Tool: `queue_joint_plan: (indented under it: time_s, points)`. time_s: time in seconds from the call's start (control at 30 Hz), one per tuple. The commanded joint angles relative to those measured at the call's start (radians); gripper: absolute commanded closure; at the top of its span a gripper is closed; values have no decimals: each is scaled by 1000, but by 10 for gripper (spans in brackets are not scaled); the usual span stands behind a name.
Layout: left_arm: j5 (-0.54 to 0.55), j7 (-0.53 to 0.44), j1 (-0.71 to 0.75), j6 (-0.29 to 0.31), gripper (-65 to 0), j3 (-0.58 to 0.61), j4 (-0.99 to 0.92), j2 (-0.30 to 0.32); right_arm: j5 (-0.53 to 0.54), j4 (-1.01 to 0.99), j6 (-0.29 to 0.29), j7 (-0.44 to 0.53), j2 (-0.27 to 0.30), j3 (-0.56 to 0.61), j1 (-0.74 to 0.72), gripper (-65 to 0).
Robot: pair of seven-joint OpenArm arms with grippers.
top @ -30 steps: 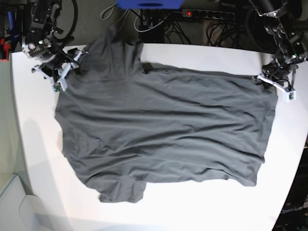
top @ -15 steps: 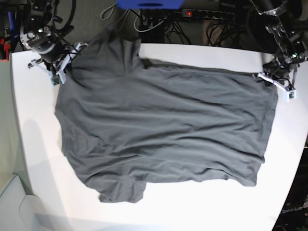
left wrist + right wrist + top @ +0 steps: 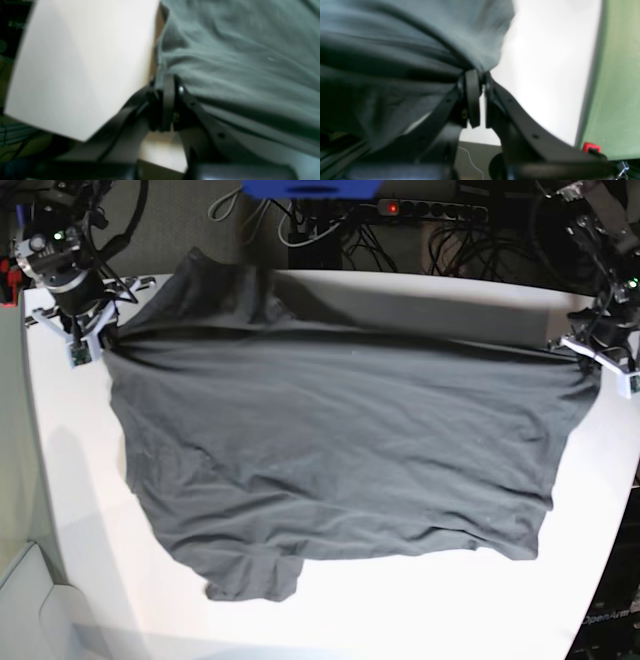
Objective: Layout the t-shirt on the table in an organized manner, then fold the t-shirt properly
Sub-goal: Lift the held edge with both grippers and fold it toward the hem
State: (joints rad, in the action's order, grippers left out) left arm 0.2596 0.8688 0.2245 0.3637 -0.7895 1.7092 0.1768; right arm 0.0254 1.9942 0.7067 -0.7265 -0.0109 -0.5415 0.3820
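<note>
- The dark charcoal-grey soft fabric t-shirt (image 3: 340, 450) lies spread over most of the large white smooth-topped table (image 3: 420, 620), one sleeve hanging past the table's far edge.
- The right gripper (image 3: 478, 75) sits at the t-shirt's far corner on the base view's left, jaws closed on a pinch of the cloth edge.
- The left gripper (image 3: 166, 82) is at the t-shirt's opposite far corner, jaws likewise clamped on the hem.
- Between the two grips the far edge of the t-shirt is drawn into a taut ridge, raised well off the table.
- The near sleeve is crumpled under itself and diagonal wrinkles cross the t-shirt's body.
- Judging by this, the layout step is under way and not finished; smoothing and squaring remain, and no fold has been made.
</note>
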Motion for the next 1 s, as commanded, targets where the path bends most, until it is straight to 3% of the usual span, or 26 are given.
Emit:
queue_joint_plan:
  time_s: [0.0,0.27,0.53,0.97]
  points:
    - [-6,-24,-3,-10,-2,-20,25,19,-5,21,-9,17,12,-16,-1,0]
    - [-6,63,-6,-9,-2,-35,68,20,-5,24,-9,25,7,-58,7,0]
    - [0,68,13,-9,-2,-35,105,20,-5,35,-9,25,-22,-154,-1,0]
    - [4,68,25,-9,-2,-77,107,20,-5,37,-9,25,-25,-148,8,0]
